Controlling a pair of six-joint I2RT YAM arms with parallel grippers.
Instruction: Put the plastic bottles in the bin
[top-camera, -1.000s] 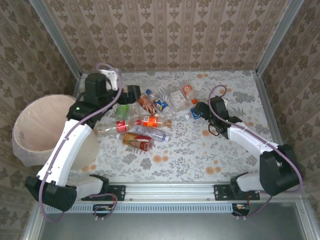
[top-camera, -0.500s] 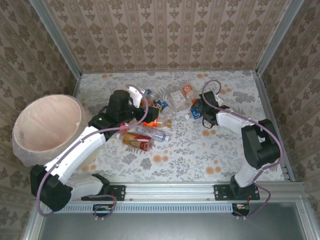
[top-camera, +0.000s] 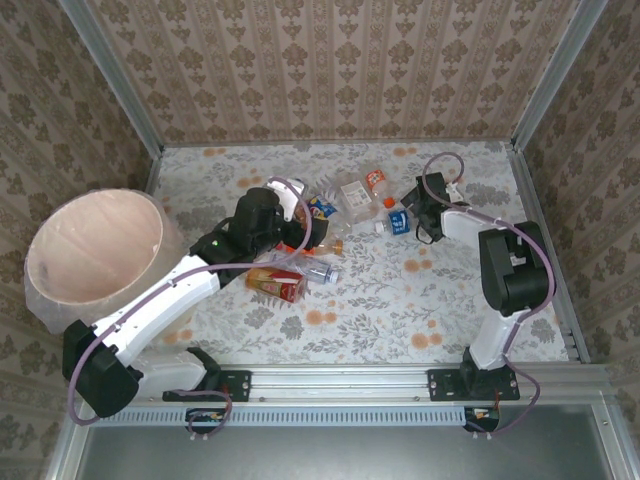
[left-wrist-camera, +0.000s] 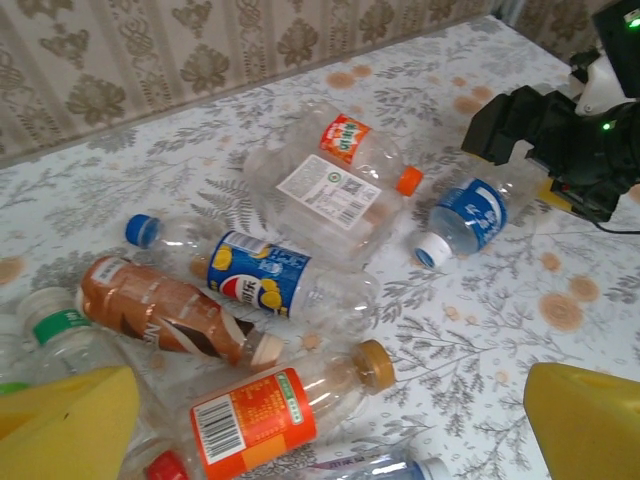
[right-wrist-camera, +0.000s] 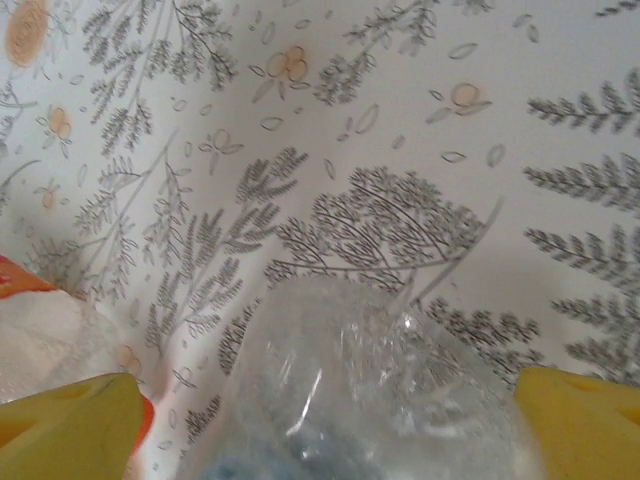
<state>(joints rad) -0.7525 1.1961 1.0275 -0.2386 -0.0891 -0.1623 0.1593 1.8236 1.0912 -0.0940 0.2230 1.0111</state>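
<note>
Several plastic bottles lie in a loose pile at mid-table. My left gripper (left-wrist-camera: 330, 430) hangs open well above an orange-label bottle (left-wrist-camera: 270, 415) with a tan cap, a yellow finger on either side and apart from it. Behind it lie a blue-label cola bottle (left-wrist-camera: 265, 280), a brown bottle (left-wrist-camera: 160, 310) and a crushed clear bottle (left-wrist-camera: 330, 185). My right gripper (right-wrist-camera: 330, 430) straddles the clear base of a blue-label bottle (top-camera: 395, 222), jaws wide, with a gap still showing on the left side. The bin (top-camera: 45, 300), a big pale pink bucket, stands at the table's left.
A red-label bottle (top-camera: 275, 285) and a clear bottle with a blue cap (top-camera: 315, 270) lie nearest the arms' bases. Patterned walls and metal posts close in the back and sides. The floral tabletop (top-camera: 400, 310) is bare in front of the pile.
My left arm swung from beside the bin to over the bottle pile and lowered. The right gripper pushed in around the blue-label bottle, its arm folding back, jaws narrowing slightly.
</note>
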